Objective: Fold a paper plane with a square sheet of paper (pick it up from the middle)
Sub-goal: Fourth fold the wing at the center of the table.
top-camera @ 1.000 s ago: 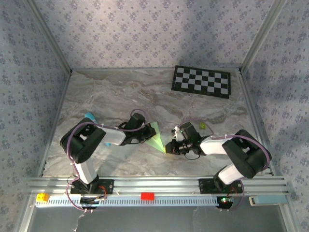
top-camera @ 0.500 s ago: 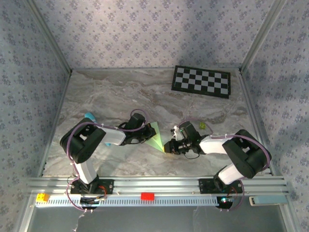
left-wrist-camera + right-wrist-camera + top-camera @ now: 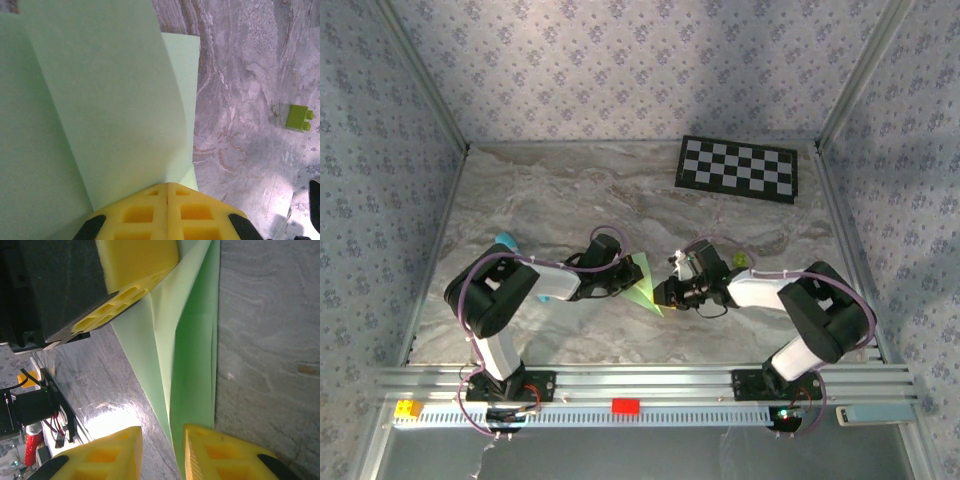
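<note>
The sheet of paper (image 3: 642, 283) is pale mint-green and folded into a narrow pointed wedge, lying on the marble table between my two grippers. My left gripper (image 3: 167, 192) is shut on the paper (image 3: 105, 100), whose layers rise up from its yellow fingers. My right gripper (image 3: 162, 452) is open at the pointed end of the paper (image 3: 192, 355). The tip runs down between its fingertips, close against the right-hand one (image 3: 220, 452). In the right wrist view the left gripper's yellow finger (image 3: 135, 270) clamps the paper's far end.
A black-and-white checkerboard (image 3: 738, 168) lies at the back right. A small lime brick (image 3: 741, 260) sits just behind the right arm, also visible as a lime brick (image 3: 298, 117) in the left wrist view. A cyan-blue stick (image 3: 506, 241) lies by the left arm. Metal rails (image 3: 640, 383) border the near edge.
My right gripper has opened and shifted slightly left and back along the paper's tip. The left gripper has stayed shut on the paper without moving.
</note>
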Robot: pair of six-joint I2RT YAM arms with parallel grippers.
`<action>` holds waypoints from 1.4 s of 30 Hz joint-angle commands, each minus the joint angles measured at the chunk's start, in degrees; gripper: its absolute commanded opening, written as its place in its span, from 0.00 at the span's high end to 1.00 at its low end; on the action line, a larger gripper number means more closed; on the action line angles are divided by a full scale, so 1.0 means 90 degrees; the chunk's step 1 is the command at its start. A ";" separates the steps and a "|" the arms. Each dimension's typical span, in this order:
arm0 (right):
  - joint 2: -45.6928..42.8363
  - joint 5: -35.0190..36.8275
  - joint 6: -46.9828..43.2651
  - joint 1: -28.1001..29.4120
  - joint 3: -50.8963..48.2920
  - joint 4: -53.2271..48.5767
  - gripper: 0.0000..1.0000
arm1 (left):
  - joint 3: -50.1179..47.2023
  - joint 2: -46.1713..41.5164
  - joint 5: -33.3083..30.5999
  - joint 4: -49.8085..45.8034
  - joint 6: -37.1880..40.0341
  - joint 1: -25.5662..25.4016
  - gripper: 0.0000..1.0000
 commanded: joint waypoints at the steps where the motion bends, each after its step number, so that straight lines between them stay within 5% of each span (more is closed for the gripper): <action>1: 0.0180 -0.0075 -0.0061 -0.0029 0.0119 -0.0124 0.72 | -0.0069 0.0178 -0.0102 -0.0348 0.0104 -0.0019 0.98; 15: 0.0276 0.0026 0.0050 -0.0038 -0.0422 0.0141 0.89 | -0.0064 0.0168 -0.0099 -0.0363 0.0111 -0.0017 0.98; 42: -0.0044 0.0111 0.0046 -0.0020 -0.0702 -0.0002 0.91 | -0.0081 0.0158 -0.0118 -0.0386 0.0103 -0.0025 0.98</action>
